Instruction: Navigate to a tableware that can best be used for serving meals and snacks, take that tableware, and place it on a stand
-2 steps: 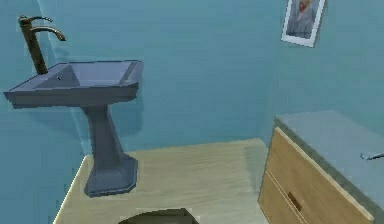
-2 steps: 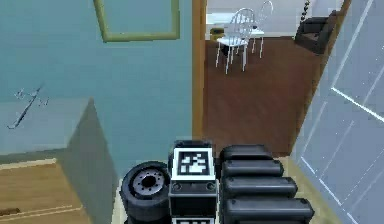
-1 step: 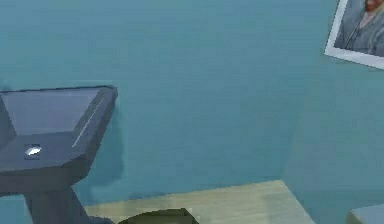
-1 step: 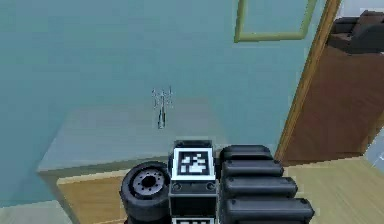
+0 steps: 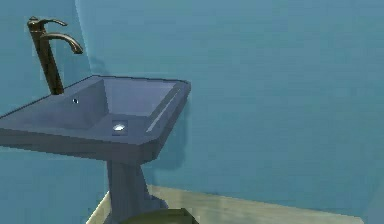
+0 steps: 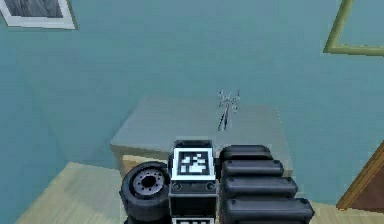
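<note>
While a sink [image 5: 92,140] stands ahead, a table [image 6: 170,125] faces the claw [image 6: 148,190].

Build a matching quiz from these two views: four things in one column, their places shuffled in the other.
Things
1. blue pedestal sink
2. dark curved metal faucet
3. grey-topped low table
4. light-framed wall picture

Places
A. arm side view's upper left corner
B. back left rim of the basin
C. arm side view's middle, against the teal wall
D. forward view's left, standing on the wood floor

Pairs: 1-D, 2-B, 3-C, 4-A
</note>
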### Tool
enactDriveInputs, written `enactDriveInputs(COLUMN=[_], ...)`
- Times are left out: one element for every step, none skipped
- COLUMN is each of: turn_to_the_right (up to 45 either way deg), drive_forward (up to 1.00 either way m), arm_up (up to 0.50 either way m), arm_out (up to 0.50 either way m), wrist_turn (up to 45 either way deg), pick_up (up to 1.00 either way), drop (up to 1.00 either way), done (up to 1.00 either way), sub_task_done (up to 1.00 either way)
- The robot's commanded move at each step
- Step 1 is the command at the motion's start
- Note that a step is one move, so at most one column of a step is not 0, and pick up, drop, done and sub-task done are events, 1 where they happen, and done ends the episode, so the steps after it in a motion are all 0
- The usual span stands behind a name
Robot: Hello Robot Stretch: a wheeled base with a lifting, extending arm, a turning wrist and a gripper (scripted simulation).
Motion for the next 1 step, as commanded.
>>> enactDriveInputs(turn_to_the_right=[0.0], drive_forward=[0.0], arm_up=[0.0], arm_out=[0.44], wrist_turn=[0.0], pick_up=[0.0], drop=[0.0], done=[0.0], sub_task_done=[0.0])
